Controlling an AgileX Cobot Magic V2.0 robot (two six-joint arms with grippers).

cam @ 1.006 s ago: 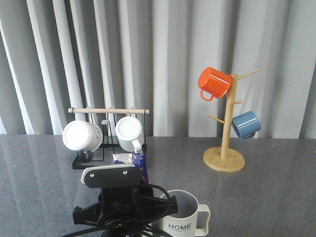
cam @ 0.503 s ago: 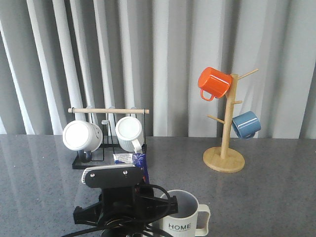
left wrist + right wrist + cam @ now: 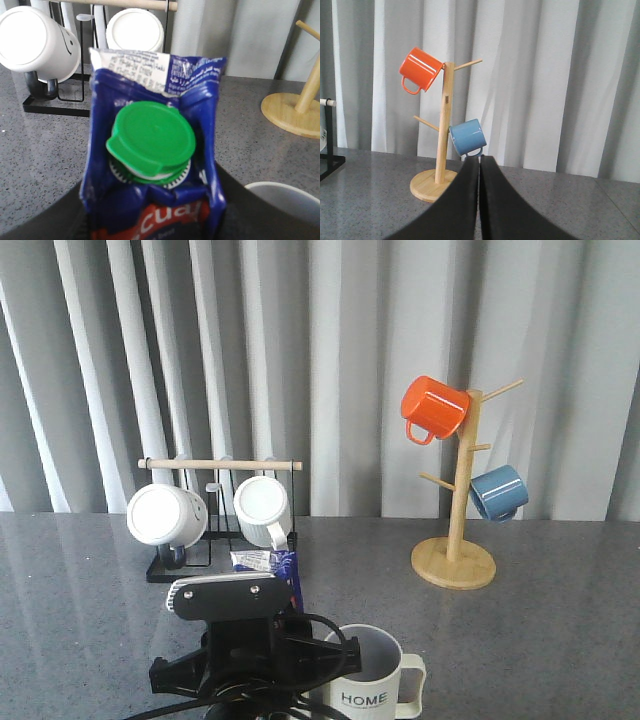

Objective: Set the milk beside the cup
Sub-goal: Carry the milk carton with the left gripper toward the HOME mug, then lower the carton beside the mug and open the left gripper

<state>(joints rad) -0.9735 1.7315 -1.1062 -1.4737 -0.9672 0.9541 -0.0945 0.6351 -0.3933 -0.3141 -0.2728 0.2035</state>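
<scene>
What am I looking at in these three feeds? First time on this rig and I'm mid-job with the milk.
You are driving a robot with two arms, each ending in a gripper. The front view looks forward over the grey table; the black bulk at the bottom is the left arm. On the table stand the HOME cup, a black rack with two white mugs, and a wooden mug tree carrying an orange mug and a blue mug. The left wrist view looks forward at the milk carton, green cap up, seemingly held by the left gripper; its fingers are hidden. The right wrist view shows the right gripper shut and empty, facing the mug tree.
</scene>
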